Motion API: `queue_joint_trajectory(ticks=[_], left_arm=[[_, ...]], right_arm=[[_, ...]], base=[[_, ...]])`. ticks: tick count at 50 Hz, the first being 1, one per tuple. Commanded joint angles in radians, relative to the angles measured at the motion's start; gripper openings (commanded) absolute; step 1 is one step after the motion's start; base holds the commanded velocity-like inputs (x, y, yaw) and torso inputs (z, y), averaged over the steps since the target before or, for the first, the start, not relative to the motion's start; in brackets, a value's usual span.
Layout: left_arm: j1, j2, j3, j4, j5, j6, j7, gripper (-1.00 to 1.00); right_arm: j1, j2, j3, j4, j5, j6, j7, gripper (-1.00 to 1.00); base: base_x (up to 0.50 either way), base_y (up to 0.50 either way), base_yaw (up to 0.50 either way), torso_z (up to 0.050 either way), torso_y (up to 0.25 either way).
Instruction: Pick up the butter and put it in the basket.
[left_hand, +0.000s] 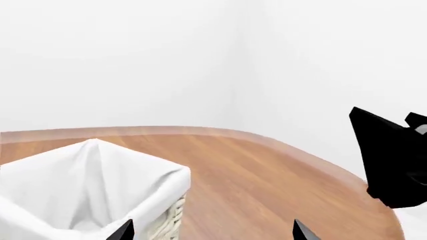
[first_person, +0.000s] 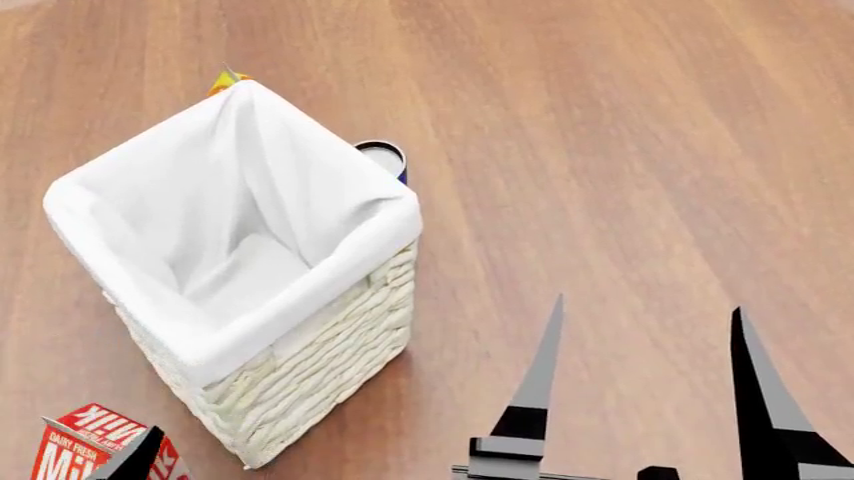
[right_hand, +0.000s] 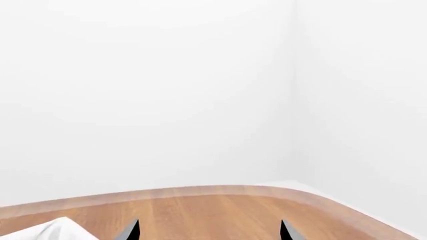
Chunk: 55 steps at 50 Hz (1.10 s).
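Observation:
The basket (first_person: 287, 375) is a tall cream wicker one with a white cloth liner, standing at the left of the head view with nothing inside it. Its lined rim (left_hand: 87, 180) also fills the lower part of the left wrist view. The butter is hidden. My right gripper (first_person: 647, 310) hangs open over bare wood to the right of the basket, fingers (right_hand: 133, 231) wide apart and holding nothing. My left gripper (left_hand: 212, 231) is open too, one fingertip (left_hand: 123, 231) over the basket's corner. In the head view only one dark fingertip (first_person: 134, 455) of it shows, by the milk carton.
A red milk carton (first_person: 74, 450) stands at the near left of the basket. A blue can (first_person: 384, 158) sits behind the basket's far right side. A small orange-yellow tip (first_person: 227, 80) peeks over its far corner; I cannot tell what it is. The wooden table's rounded edge (right_hand: 220, 190) meets white walls.

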Motion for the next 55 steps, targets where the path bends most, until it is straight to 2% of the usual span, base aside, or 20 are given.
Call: queue_joint_trajectory(ticks=[1,22,39,55], left_arm=[[0.036,-0.006,0.041,-0.062,0.037,0.059,0.006,1.00],[0.089,-0.008,0.086,-0.168,0.071,0.158,0.010,1.00],[0.085,-0.006,0.094,-0.239,0.093,0.179,0.001,1.00],[0.070,-0.002,0.098,-0.272,0.074,0.078,-0.011,1.00]], right_arm=[[0.002,0.005,-0.006,0.000,0.003,0.001,0.005,1.00],[0.003,0.015,-0.006,-0.010,0.009,0.004,0.017,1.00],[0.004,0.024,-0.007,-0.015,0.014,0.003,0.024,1.00],[0.006,0.029,-0.009,-0.014,0.019,0.001,0.031,1.00]], base=[[0.00,0.00,0.00,0.000,0.000],[0.00,0.00,0.00,0.000,0.000],[0.00,0.00,0.00,0.000,0.000],[0.00,0.00,0.00,0.000,0.000]])
